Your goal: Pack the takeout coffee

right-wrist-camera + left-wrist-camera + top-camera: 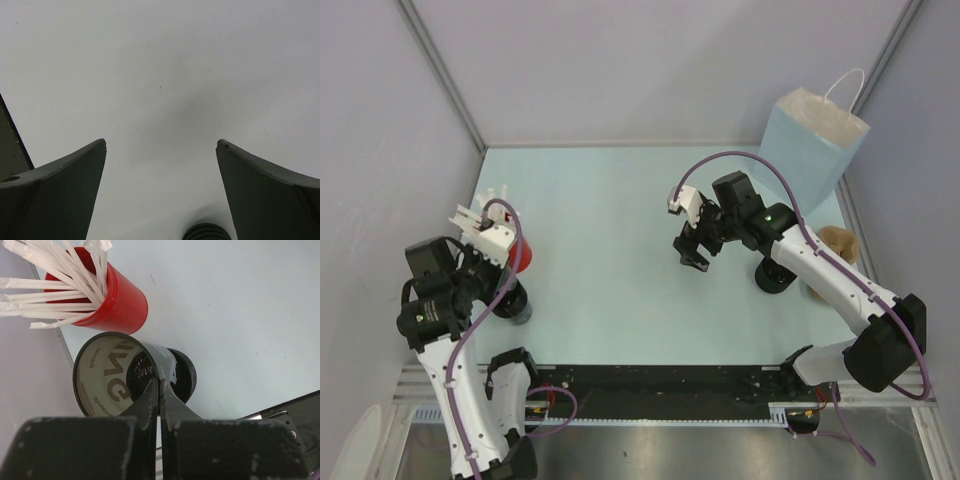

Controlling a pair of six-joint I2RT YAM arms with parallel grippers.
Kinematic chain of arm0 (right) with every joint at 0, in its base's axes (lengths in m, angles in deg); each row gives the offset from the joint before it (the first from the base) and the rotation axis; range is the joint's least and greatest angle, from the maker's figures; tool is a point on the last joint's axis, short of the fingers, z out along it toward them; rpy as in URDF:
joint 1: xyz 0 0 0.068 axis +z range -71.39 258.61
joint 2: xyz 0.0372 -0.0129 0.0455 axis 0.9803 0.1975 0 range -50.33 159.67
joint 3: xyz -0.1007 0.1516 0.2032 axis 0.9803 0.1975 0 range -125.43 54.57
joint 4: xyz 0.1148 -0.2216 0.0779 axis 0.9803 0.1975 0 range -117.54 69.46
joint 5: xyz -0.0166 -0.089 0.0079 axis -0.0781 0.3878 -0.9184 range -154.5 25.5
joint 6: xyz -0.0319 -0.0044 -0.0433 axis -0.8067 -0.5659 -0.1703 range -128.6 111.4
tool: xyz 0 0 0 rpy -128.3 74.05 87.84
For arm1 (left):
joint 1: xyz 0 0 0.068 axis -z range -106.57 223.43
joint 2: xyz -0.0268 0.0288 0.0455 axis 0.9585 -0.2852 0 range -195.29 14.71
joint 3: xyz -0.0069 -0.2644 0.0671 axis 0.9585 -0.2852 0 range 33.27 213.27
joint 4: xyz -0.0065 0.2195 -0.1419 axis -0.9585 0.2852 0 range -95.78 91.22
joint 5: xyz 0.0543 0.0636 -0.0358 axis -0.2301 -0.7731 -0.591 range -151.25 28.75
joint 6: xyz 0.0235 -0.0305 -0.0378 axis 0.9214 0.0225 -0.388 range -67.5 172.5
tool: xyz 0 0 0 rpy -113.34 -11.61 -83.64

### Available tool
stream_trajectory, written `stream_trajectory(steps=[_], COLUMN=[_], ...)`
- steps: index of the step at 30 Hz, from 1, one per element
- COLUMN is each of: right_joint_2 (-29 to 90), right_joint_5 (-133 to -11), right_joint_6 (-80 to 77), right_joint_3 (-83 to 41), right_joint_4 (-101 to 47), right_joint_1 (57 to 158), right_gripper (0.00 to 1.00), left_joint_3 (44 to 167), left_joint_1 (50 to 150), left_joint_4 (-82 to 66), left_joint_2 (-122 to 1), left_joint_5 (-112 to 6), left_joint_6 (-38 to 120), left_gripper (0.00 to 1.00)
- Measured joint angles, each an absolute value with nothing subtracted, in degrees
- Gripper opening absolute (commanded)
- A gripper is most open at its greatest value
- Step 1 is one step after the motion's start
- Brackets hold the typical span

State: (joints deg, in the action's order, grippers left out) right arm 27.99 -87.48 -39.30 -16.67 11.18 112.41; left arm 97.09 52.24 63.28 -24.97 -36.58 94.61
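Observation:
A short stack of black lids stands at the right under my right forearm, beside the brown carrier (837, 244). My right gripper (695, 247) hangs open over bare table to the stack's left. In the right wrist view the right gripper (161, 145) has nothing between its fingers. At the left, a black cup (115, 377) with an open mouth sits by the red straw cup (107, 300). My left gripper (160, 382) is shut on the rim of a clear printed cup. The black cup (514, 300) is partly hidden by the left arm.
The pale-blue paper bag (812, 135) stands open at the back right corner. The red straw cup (521, 258) is close to the left wall. A dark ribbed round shape (206, 232) shows at the bottom edge of the right wrist view.

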Motion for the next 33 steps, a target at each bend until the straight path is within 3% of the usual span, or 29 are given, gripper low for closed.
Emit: stream_trajectory(steps=[14,24,27,33], right_joint_2=[27.99,26.55,24.5,22.46], right_joint_5=[-87.44,-83.26,-83.11,-83.7], right_joint_6=[-39.04,-36.99,-36.39,-35.28], right_joint_3=[-16.67,-16.56,-16.89,-20.0], right_joint_4=[11.09,8.33,8.12,8.31], right_joint_1=[112.17,108.91,104.87,95.05], right_gripper=[1.0,0.99,1.0,1.0], left_joint_3=[107.56,120.93,122.35,122.24], left_joint_1=[52.24,52.61,58.42,81.18], left_joint_4=[66.51,70.29,68.81,62.53], left_joint_2=[-26.23,-33.8,-36.64,-41.99], left_joint_5=[-36.38,-30.02,-31.16,-39.79], left_joint_6=[95.09,95.42,93.75,87.79], left_gripper=[0.0,0.0,0.0,0.0])
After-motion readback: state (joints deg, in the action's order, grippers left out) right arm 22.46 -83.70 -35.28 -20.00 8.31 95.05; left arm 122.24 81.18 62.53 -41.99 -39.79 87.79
